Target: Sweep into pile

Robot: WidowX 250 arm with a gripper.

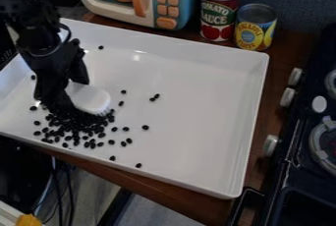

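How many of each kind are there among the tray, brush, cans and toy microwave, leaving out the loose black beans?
Tray: 1
Brush: 1
Cans: 2
Toy microwave: 1
Total: 5

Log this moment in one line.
Black two-finger gripper: holding white rounded brush; small black beans: mostly heaped, some scattered; white rectangular tray: beneath

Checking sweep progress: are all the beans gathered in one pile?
No, several loose beans lie scattered on the white tray, apart from the main cluster.
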